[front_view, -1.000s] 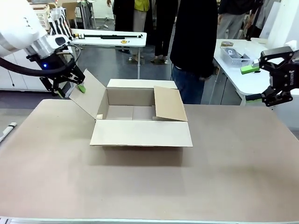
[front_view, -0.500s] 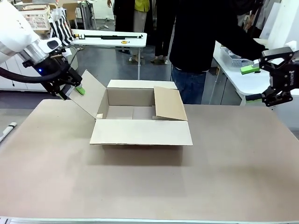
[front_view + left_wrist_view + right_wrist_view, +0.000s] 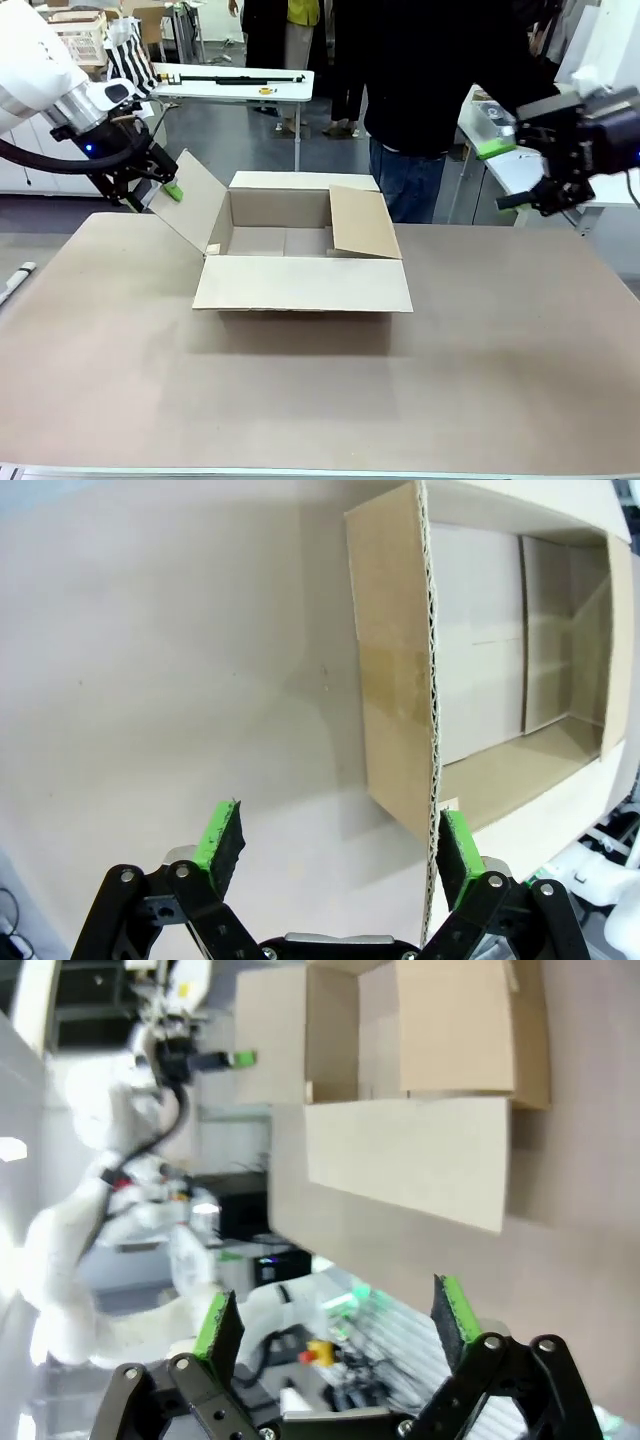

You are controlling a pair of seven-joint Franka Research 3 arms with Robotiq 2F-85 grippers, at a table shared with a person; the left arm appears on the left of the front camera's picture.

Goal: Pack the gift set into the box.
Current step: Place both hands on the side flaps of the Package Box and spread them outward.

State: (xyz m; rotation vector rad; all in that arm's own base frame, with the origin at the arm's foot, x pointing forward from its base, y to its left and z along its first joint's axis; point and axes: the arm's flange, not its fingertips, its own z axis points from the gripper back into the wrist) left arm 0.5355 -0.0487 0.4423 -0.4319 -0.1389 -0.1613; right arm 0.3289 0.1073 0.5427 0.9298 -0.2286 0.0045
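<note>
We are holding the left gripper (image 3: pixel 152 194) spread wide at the box (image 3: pixel 300 285), gripping nothing. The box's left flap (image 3: pixel 192 208) is tilting outward, its edge running just beside one green pad (image 3: pixel 456 848); we cannot tell whether they are touching. The box is sitting open at the middle of the bench (image 3: pixel 300 400). The right gripper (image 3: pixel 508 172) is hovering, also spread and empty, above the bench's far right side, near a person (image 3: pixel 430 80).

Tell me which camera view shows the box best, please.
The front view: the box appears whole, with all four flaps and its floor visible. The left wrist view cuts the box off, one flap seen edge-on. The right wrist view shows the box sideways and blurred.
</note>
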